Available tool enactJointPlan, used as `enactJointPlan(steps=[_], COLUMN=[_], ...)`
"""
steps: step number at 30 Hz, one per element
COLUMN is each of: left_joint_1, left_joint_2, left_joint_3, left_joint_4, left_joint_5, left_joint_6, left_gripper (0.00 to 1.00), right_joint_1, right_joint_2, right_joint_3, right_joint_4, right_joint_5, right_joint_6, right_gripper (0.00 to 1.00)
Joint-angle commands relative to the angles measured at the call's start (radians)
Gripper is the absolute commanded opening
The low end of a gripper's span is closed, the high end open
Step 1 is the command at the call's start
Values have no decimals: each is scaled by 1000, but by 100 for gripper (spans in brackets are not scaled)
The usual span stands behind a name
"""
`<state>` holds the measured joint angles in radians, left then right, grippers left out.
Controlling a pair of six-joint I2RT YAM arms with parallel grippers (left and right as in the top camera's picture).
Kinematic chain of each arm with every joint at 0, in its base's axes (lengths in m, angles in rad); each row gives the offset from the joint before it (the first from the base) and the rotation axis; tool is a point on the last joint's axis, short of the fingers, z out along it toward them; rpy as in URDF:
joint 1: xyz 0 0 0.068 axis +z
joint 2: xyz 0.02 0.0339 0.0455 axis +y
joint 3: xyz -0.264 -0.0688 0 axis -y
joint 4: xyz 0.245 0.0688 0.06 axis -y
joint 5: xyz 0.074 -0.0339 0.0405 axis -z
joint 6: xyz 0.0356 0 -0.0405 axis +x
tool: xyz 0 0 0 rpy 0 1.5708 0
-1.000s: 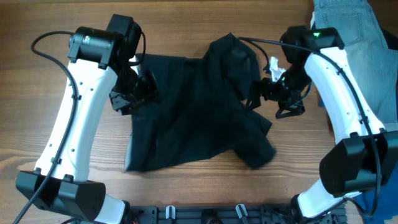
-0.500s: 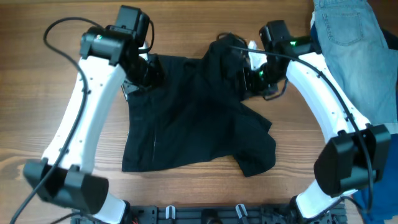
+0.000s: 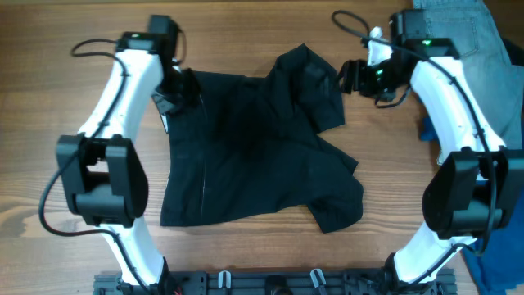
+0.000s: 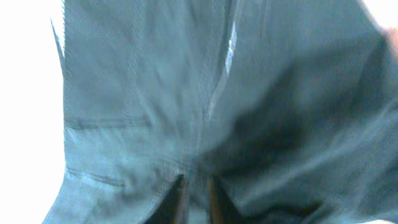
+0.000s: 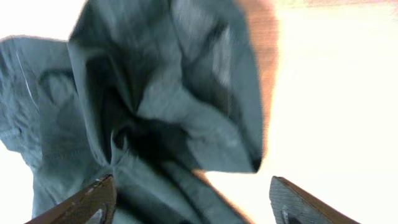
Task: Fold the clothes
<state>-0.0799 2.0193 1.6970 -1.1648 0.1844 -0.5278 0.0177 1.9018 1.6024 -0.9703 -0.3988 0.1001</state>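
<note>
The wooden table (image 3: 246,33) fills the overhead view. On it, between the two grippers, lie the clothes (image 3: 254,147): one broad black garment, spread out but rumpled, with a bunched fold at the corner nearest the right gripper and a plain stitched hem and seam lines showing in the left wrist view (image 4: 155,93).

The left arm (image 3: 115,115) reaches from the table's near edge to the far side, white links bowed in an arc, wrist bent back down over the garment's far left corner. The right arm (image 3: 458,106) mirrors it, rising along the right side with its wrist turned inward toward the cloth and a small green light (image 3: 423,43) on its upper joint.

A light blue denim garment (image 3: 458,20) lies behind and outward of the right gripper.

The left gripper (image 3: 182,88) has its fingers (image 4: 178,198) drawn nearly together, holding nothing, above the black fabric. The right gripper (image 3: 350,76) stands wide apart with nothing between its fingers (image 5: 93,199); the bunched corner lies just ahead of it, not touched.

A scrap of royal blue cloth (image 3: 495,274) shows beside the right arm's base.
</note>
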Motion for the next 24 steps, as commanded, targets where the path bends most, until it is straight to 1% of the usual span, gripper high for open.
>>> enactJointPlan(steps=[1,3,4,5,7,9,12,14,18,20,22,24], left_joint_1=[110,152,174,191,209,219,220,220,220,220,220,220], left_joint_2=[-8,-8,-8,-8,-8,-6,0,21,91,125,167,196], left_joint_3=[2,2,2,2,2,2,2,2,2,2,2,2], left_joint_4=[51,67,71,74,74,82,113,151,193,204,220,235], left_joint_5=[48,84,104,124,141,140,141,155,224,241,285,298], left_joint_6=[-1,-1,-1,-1,-1,0,-2,-5,-39,-60,-61,-61], left_gripper=[20,20,20,20,20,22,24,30,31,30,29,29], right_joint_1=[-6,-6,-6,-6,-6,-6,-4,2,26,39,58,76], right_joint_2=[6,11,16,19,23,23,23,23,23,23,20,16], right_joint_3=[36,36,36,36,36,40,63,87,159,194,232,252], right_joint_4=[27,66,93,109,134,138,109,81,-1,-33,-72,-97], right_joint_5=[14,37,57,63,62,63,63,64,66,66,67,66], right_joint_6=[-104,-134,-136,-143,-145,-145,-162,-188,-213,-222,-233,-234], right_gripper=[86,92,87,84,82,90,94,99,99,100,100,100])
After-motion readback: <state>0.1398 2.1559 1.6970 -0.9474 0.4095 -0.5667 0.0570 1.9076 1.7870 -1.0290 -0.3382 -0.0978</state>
